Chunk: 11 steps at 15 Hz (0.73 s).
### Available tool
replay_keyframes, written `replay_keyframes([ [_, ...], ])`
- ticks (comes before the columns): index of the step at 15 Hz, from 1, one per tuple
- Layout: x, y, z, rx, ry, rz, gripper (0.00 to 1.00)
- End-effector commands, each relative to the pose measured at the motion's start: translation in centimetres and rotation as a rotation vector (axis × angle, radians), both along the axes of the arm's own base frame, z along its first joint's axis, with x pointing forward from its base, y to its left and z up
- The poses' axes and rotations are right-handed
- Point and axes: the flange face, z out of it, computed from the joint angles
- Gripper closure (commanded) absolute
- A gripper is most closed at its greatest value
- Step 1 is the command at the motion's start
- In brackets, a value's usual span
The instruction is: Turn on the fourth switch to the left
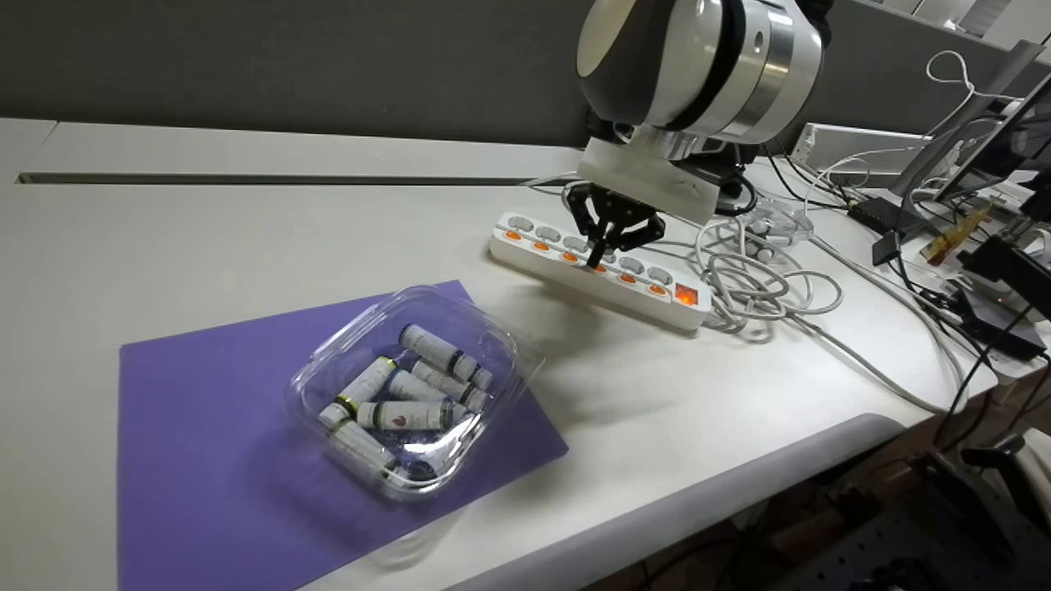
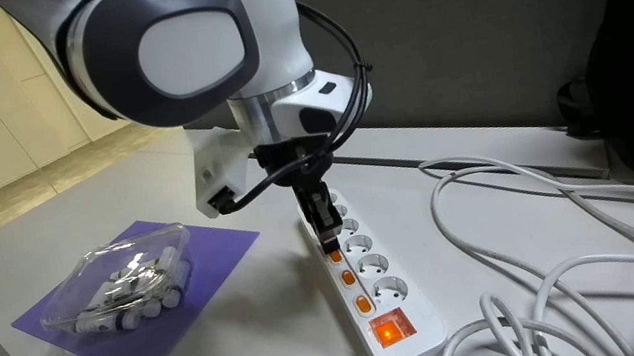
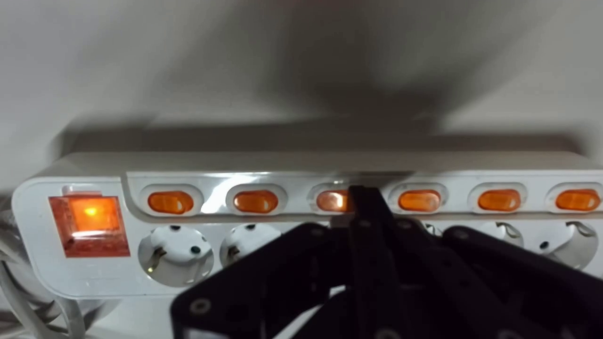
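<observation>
A white power strip (image 1: 580,275) with a row of several small orange switches lies on the table. Counted from the left in this exterior view, the fourth switch (image 1: 600,269) is under my gripper (image 1: 594,258). In the wrist view my gripper (image 3: 367,195) is shut, nothing between its fingers. Its tips cover the right end of that switch (image 3: 332,201), the third from the large lit main switch (image 3: 92,221). In an exterior view my gripper (image 2: 330,242) points down at that switch (image 2: 336,257). I cannot tell whether the tips touch it.
A clear plastic box (image 1: 305,386) with several small bottles stands on a purple sheet (image 1: 189,460). Tangled white cables (image 1: 764,287) lie beyond the main-switch end of the strip. A dark partition (image 1: 287,74) stands behind the table.
</observation>
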Motion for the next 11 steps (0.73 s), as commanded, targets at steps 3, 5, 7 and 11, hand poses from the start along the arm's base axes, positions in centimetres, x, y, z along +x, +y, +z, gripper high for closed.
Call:
replay_keyframes([
  [3,0.1,-0.2,-1.8,0.013,0.022,-0.028,1.0],
  [5,0.2,-0.1,-2.6,0.012,0.03,-0.025,1.0],
  [7,0.3,-0.1,-3.3,0.008,0.035,-0.019,1.0],
  [11,0.3,0.2,-3.2,0.041,0.054,-0.018,1.0],
])
